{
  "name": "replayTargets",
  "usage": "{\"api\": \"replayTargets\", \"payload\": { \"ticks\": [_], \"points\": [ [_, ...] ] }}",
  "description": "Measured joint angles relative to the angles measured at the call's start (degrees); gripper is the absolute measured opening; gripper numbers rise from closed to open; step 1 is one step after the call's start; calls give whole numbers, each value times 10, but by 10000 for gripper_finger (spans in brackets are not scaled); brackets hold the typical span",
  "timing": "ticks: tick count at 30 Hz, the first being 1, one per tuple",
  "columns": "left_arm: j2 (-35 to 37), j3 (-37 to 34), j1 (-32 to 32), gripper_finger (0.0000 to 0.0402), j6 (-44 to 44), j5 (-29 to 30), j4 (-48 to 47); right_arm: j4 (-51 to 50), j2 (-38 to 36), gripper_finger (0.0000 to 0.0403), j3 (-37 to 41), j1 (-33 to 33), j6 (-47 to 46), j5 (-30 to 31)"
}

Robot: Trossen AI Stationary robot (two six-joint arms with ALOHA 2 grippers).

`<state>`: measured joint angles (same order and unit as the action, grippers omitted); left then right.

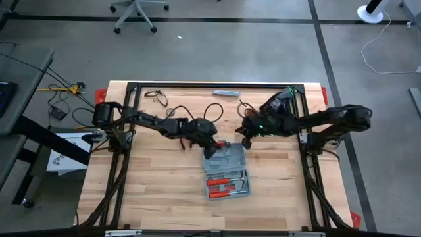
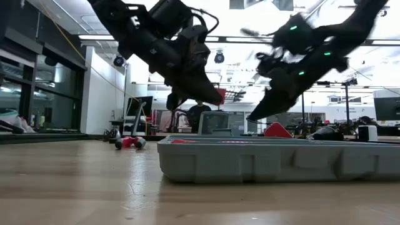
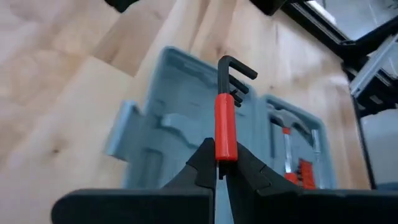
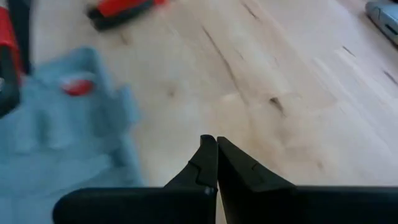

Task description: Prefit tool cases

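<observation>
High view – tool case: one blue-grey tool case (image 1: 227,171) lies open on the wooden surface (image 1: 151,197), lid half and tray half side by side; the tray half holds red-handled tools (image 1: 227,186).
High view – left gripper: the left gripper (image 1: 212,146) sits over the lid half of the case, at the edge nearer the arms.
High view – right gripper: the right gripper (image 1: 245,139) hangs just beside the same edge of the case, near the left gripper but apart from it.
High view – other items: one slim grey bar (image 1: 225,93) lies at the far edge of the surface, well apart from both sets of fingers.
Low view – case: the case wall (image 2: 275,161) rests flat on the surface; both grippers are above it. One loose red-handled tool (image 2: 129,142) lies on the surface beyond the case.
Left wrist view – fingers: the left fingers (image 3: 205,163) are clamped on one hex key set (image 3: 226,112) with a red sleeve, held upright directly above the open case.
Right wrist view – fingers: the right fingers (image 4: 208,158) are pressed together and empty, over bare surface just beside the case corner.
Step in hand: judged to be carrying the hex key set to its moulded slot.
Next move: likely calls for aligning the set with its recess, lowering, then releasing.
Count: one case, one held tool, one loose tool, one grey bar.
</observation>
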<state>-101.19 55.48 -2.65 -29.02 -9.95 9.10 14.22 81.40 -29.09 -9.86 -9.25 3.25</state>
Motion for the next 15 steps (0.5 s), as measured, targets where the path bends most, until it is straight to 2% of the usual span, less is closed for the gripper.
{"api": "replayTargets", "payload": {
  "ticks": [5,10,15],
  "points": [
    [-12,1,20,5,-33,30,3,45,-26,0,30,60,-26,55],
    [-62,0,30,5,-84,31,36,43,25,0,-7,108,-3,96],
    [-91,1,32,5,-115,35,43,40,70,0,-39,112,17,101]
  ]
}}
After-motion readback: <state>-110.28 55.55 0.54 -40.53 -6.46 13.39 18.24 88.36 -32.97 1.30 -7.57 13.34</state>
